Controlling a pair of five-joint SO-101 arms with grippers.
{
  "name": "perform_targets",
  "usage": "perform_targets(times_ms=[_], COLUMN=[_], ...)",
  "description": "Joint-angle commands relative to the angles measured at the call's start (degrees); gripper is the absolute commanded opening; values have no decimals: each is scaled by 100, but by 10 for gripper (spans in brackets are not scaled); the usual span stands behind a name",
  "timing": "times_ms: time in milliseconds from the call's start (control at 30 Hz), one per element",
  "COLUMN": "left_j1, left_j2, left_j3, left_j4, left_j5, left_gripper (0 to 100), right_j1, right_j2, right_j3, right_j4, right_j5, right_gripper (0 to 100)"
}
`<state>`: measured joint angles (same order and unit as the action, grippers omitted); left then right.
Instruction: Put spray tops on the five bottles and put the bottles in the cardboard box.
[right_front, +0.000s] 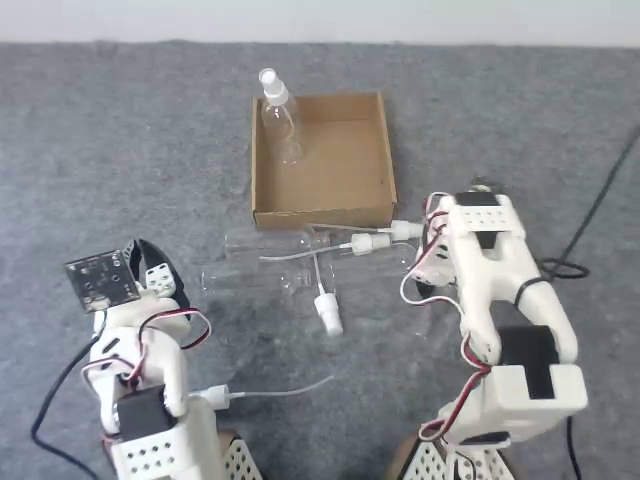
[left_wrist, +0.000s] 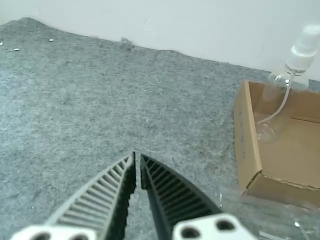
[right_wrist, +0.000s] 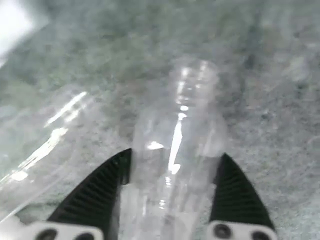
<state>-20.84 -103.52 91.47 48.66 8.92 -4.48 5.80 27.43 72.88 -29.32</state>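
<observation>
Grip looks square: your right gripper (right_wrist: 175, 155) pinches the bottle (right_wrist: 186, 100), so lift it level. Your left gripper (left_wrist: 137, 157), pressed together and empty, must open for the spray top (right_front: 327, 312) near the mat's (right_front: 120, 150) middle.

- High view: above and behind both arms, looking down across the table (right_front: 120, 120) to its far edge.
- Left wrist view: low, facing past the left gripper (left_wrist: 137, 157) toward the far wall. It shares the box (right_front: 320, 214) with the high view.
- Right wrist view: very near, looking down past the right gripper (right_wrist: 173, 155) onto a bottle (right_wrist: 180, 120).

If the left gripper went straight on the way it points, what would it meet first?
Likely just bare carpet, then the wall; the left gripper aims clear of the cardboard box, though depth is unclear.
</observation>
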Motion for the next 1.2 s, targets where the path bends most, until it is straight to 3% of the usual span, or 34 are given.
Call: perform_targets(times_ms=[0, 300, 533, 700, 833, 1000, 1167], left_j1=[-9, -9, -9, -18, -18, -18, -18], left_j2=[-97, -97, -97, -97, -97, -97, -97], left_j3=[-92, -92, -92, -92, -92, -92, -92], left_j4=[-185, -185, -185, -185, -185, -185, -185], left_j5=[-62, -62, -62, -62, -62, -62, -62], left_gripper=[15, 15, 15, 15, 15, 15, 15], right_j1=[259, 778, 804, 804, 804, 804, 752], right_j2=[-31, -40, 4, 31, 40, 40, 40], right_j3=[-176, -800, -1248, -1257, -1257, -1240, -1240], right_j4=[-57, 708, 980, 954, 945, 1015, 1007], right_j5=[387, 1793, 3596, 4466, 4633, 4633, 4633], right_gripper=[43, 38, 38, 41, 46, 148, 156])
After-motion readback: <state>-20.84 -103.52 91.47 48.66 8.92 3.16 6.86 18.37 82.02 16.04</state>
